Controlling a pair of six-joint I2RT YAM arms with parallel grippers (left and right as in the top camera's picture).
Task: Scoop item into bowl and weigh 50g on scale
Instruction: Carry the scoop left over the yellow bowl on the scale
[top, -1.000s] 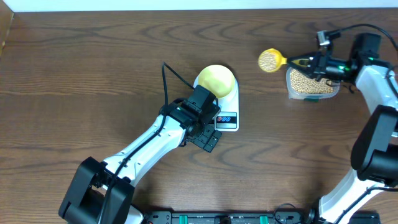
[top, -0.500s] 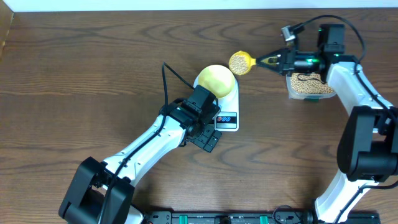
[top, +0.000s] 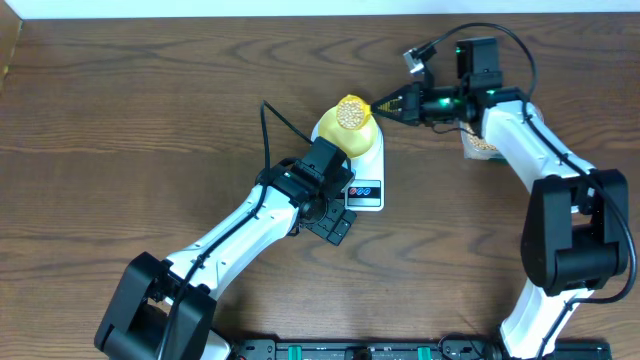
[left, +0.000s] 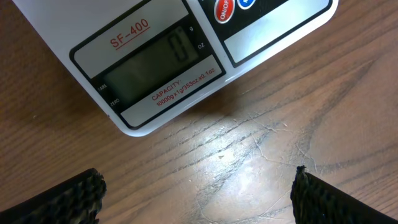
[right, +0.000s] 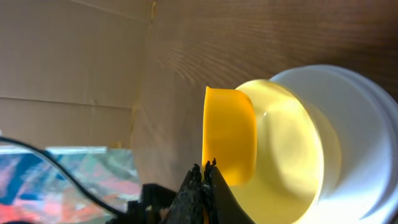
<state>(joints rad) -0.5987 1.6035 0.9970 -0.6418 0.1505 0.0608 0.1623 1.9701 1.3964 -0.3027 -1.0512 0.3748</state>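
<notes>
The pale yellow-green bowl (top: 344, 133) stands on the white scale (top: 368, 178); its display (left: 158, 65) reads 0. My right gripper (top: 392, 104) is shut on the handle of a small yellow scoop (top: 352, 112) heaped with beige beans (top: 351, 113), held over the bowl. In the right wrist view the scoop (right: 229, 143) hangs over the bowl (right: 292, 149), which shows no beans inside, with the shut fingers (right: 204, 171) below. My left gripper (top: 336, 224) is open and empty above the table just in front of the scale; its fingers (left: 198, 193) show wide apart.
A clear plastic tub (top: 480, 144) with more beans sits to the right of the scale, mostly hidden under my right arm. A black cable (top: 280, 122) runs past the bowl's left side. A white strip edges the table at the back.
My right gripper has carried the filled scoop leftward from above the tub to over the bowl. The left arm has not moved.
</notes>
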